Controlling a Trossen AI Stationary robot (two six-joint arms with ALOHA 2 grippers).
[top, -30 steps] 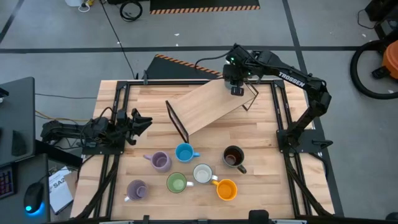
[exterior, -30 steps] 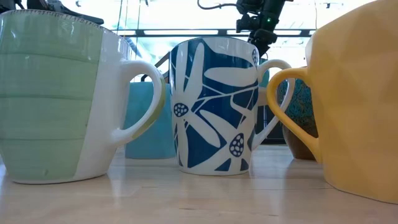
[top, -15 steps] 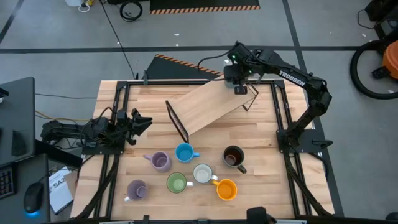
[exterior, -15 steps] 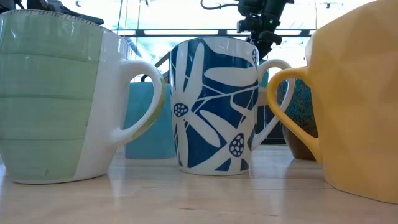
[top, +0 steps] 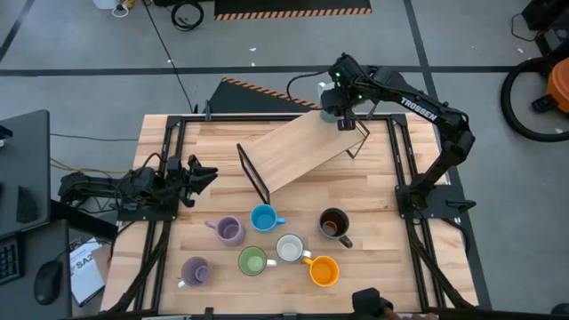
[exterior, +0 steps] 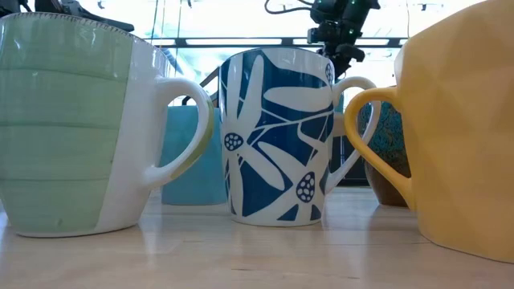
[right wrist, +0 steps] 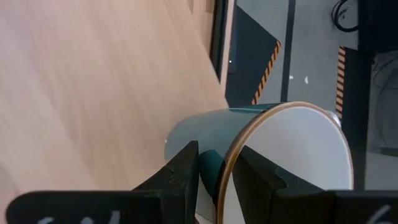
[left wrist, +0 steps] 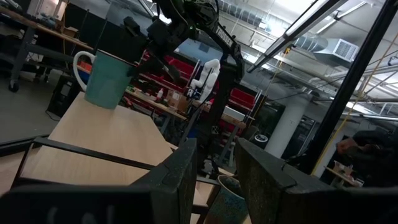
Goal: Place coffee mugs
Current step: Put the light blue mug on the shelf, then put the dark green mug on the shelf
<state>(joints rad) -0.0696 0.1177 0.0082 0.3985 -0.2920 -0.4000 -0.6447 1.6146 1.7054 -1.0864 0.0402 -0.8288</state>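
Note:
Seven mugs stand upright near the table's front edge: lilac [top: 229, 230], blue [top: 263, 218], dark brown [top: 333, 223], white with blue flowers [top: 289, 248] [exterior: 277, 136], green [top: 252, 261] [exterior: 64, 120], orange [top: 324, 270] [exterior: 458, 120], and a second lilac [top: 195, 271]. My right gripper [top: 341, 108] [right wrist: 217, 163] is shut on a pale teal mug with a white inside [top: 328, 90] [left wrist: 106, 79] at the upper end of a slanted wooden board [top: 298, 153]. My left gripper [top: 203, 173] [left wrist: 214, 155] waits open at the table's left edge. My right gripper pinches the teal mug's wall at the rim [right wrist: 229, 163], one finger [right wrist: 255, 180] inside the white hollow and one finger [right wrist: 180, 177] on the teal outside. The mug's base is at the board's upper edge; whether it touches the board I cannot tell.
The board stands on black wire legs at both ends, with black frame rails along the table's sides [top: 402, 160]. Bare wood lies between the board and the mugs, and to the right of the dark brown mug.
My right gripper has carried the teal mug a little toward the table's far edge and slightly to the right, along the board's upper end, staying shut on it. The left arm and the seven standing mugs have kept still.

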